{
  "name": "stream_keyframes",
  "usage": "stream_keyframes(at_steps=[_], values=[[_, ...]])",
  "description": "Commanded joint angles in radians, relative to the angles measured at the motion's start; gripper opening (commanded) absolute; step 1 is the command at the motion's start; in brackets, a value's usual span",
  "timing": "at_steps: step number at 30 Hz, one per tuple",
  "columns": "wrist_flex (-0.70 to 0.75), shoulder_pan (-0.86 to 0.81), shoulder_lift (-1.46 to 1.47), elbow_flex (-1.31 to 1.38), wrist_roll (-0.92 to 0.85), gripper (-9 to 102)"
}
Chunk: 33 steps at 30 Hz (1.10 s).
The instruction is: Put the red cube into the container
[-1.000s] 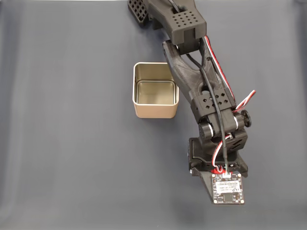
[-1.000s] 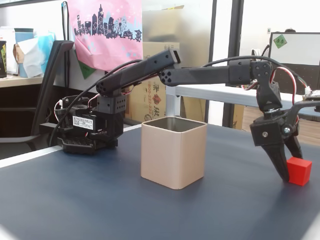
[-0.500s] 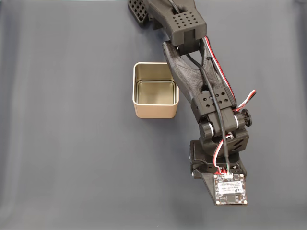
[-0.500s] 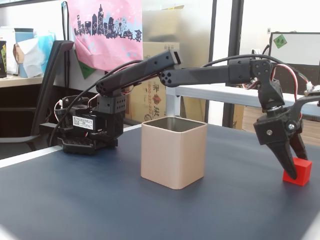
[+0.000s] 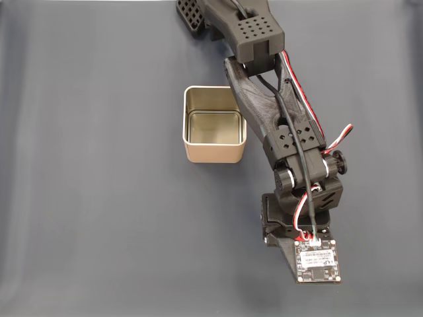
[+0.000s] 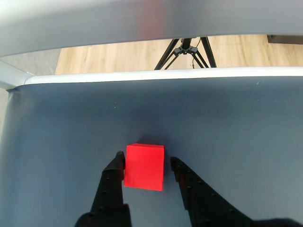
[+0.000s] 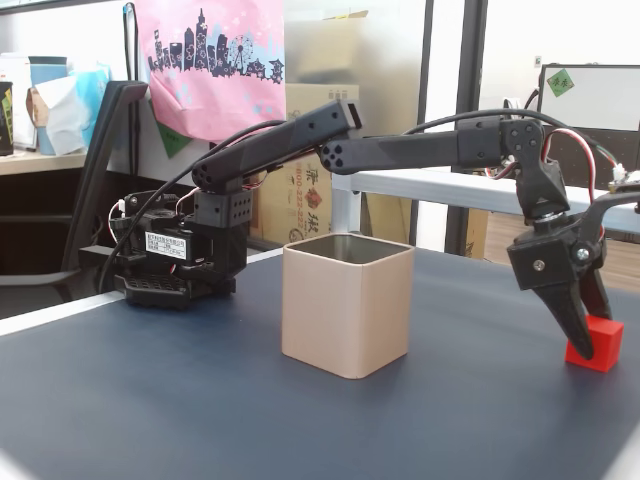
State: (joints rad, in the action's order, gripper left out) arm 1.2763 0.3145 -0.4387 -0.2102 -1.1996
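The red cube [image 6: 144, 166] sits on the dark table, between my gripper's [image 6: 146, 161] two black fingers in the wrist view. The gripper is open; the left finger [image 6: 116, 165] is at the cube's side and the right finger [image 6: 177, 170] stands a little off it. From the side, the gripper [image 7: 590, 347] points down at the far right, its front finger partly covering the cube [image 7: 602, 344]. The container [image 7: 347, 305], a beige square tin with a shiny inside, stands upright mid-table, well left of the cube. From above, the container [image 5: 211, 153] lies left of the arm [image 5: 284, 125].
The table's pale edge [image 6: 142, 76] runs just beyond the cube, with floor and a tripod [image 6: 185, 49] past it. The arm's base [image 7: 175, 250] sits at the table's far left in the side fixed view. A camera board [image 5: 316, 259] on the wrist hides the gripper from above.
The gripper has barely moved, and its fingers stand on both sides of the cube. Cube and container have not moved.
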Motion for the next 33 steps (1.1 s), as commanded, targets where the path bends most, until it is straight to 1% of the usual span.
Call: stream_keyframes(at_steps=[1, 10, 18, 23, 33], values=[[-0.005, 0.009, -0.029, 0.055, -0.018, 16], [0.023, 0.011, -0.048, 0.051, -0.052, 7], [0.061, 0.009, -0.078, 0.049, -0.072, 5], [0.152, 0.008, -0.149, 0.049, -0.112, 4], [0.365, -0.005, -0.383, 0.048, -0.181, 1]])
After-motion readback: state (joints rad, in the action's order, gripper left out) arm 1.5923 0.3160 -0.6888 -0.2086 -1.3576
